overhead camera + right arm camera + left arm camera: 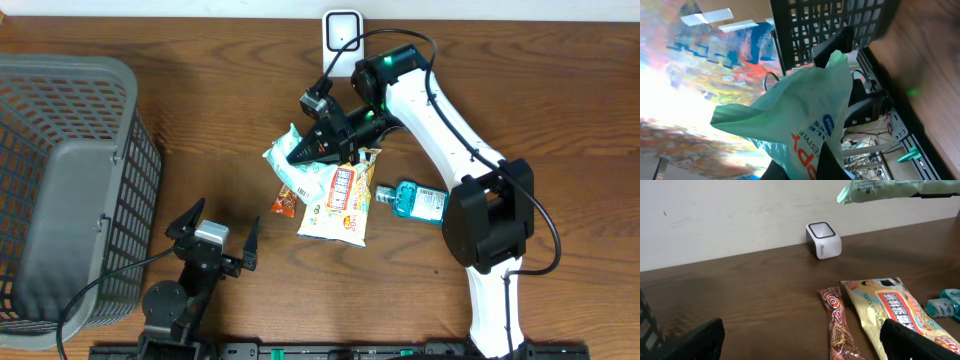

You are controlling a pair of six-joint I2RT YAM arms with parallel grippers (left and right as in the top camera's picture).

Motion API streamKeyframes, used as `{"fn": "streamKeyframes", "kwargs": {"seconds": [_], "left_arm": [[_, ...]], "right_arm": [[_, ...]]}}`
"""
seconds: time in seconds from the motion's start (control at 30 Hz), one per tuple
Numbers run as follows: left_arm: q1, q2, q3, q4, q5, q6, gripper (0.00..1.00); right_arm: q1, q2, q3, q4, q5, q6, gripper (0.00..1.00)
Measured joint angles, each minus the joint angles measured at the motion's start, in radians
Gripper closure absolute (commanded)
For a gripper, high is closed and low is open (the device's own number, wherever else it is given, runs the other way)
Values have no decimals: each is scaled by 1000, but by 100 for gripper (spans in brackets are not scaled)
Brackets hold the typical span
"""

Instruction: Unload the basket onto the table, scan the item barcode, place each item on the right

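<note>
The white barcode scanner (343, 30) stands at the table's far edge, its window facing up and away from the wall. My right gripper (308, 150) is shut on a pale green snack packet (282, 165), lifted off the table and hanging well in front of the scanner. In the right wrist view the packet (800, 110) fills the middle, pinched between the dark fingers (790, 167) of that gripper (812, 162). Its edge shows at the top of the left wrist view (890, 190). My left gripper (215, 238) rests open near the front edge (800, 345), holding nothing.
A grey mesh basket (140, 170) fills the left side. On the table lie a red-brown snack bar (285, 202) (840, 325), a yellow packet (340, 205) (895, 310) and a blue mouthwash bottle (415, 200) (945, 302).
</note>
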Motion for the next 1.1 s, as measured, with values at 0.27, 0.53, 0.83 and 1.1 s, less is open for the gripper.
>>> {"fn": "streamKeyframes", "kwargs": {"seconds": [0.27,0.53,0.83,1.1], "left_arm": [[0,0,0,0,0,0,1],[0,0,0,0,0,0,1],[0,0,0,0,0,0,1],[0,0,0,0,0,0,0]], "right_arm": [[-1,0,-23,0,53,3,99],[-1,0,-113,0,89,14,99],[-20,0,-245,0,97,14,99],[-61,-48,-308,1,120,1,99]]}}
